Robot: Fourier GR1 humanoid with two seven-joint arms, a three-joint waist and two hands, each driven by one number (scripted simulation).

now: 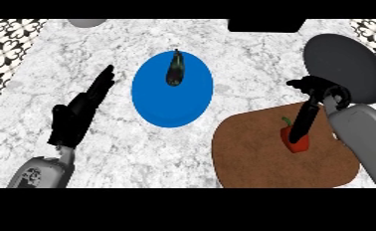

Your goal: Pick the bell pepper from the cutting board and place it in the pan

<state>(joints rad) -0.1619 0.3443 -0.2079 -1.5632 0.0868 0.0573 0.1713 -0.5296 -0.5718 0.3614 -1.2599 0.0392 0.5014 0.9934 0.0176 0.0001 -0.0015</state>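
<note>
Now, stage: the pick is only beginning, as far as I can judge; nothing has been carried yet.
Bell pepper (297, 143): red with a green stem, it sits on the cutting board (257, 160), toward that board's right half.
Cutting board: a brown rounded slab at the lower right of the marble tabletop (110, 165).
Pan (339, 63): a dark grey round shape at the upper right, just beyond the board's far edge, with nothing visible inside it.
Right hand (314, 95): it reaches in from the right over the board, fingers (303, 125) pointing left, only the thumb reaching down across the pepper in the view. The thumb seems to touch it or hover just above it; I cannot tell which. The fingers are not curled round it, so the hand reads as spread, not clamped.
Left hand (79, 110): it rests at the left of the view, fingers straight and relaxed, holding nothing, well apart from the board.
Blue plate (172, 105): it lies in the middle of the tabletop with a dark eggplant (175, 69) near its far rim; neither belongs to the task.
Done: the right hand is lined up over the pepper.
Left: closing round the pepper, lifting it, moving it over the pan, letting it go there.
</note>
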